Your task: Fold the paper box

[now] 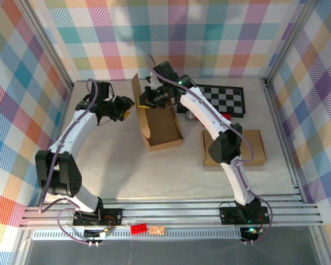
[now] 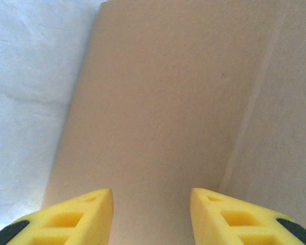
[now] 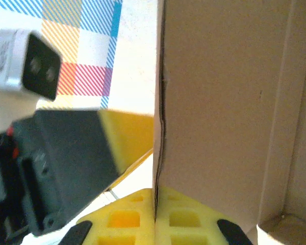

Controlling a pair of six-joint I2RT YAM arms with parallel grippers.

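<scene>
1. Layout: the paper box point(image 1: 164, 130) lies mid-counter point(image 1: 116, 165), its long axis running away from the arm bases and its left wall point(image 1: 138, 102) standing upright.
2. The right pincer point(image 3: 155, 204) is pressed together on that wall's edge. The left pincer point(image 2: 152, 196), spread, faces the wall's outer side and is nearer for a push.
3. The right arm hides the box's far end. Whether the left fingertips point(image 2: 99, 204) touch the cardboard, I cannot tell.

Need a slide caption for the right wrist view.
Right fingers pinch the paper box wall, left fingers alongside.
</scene>
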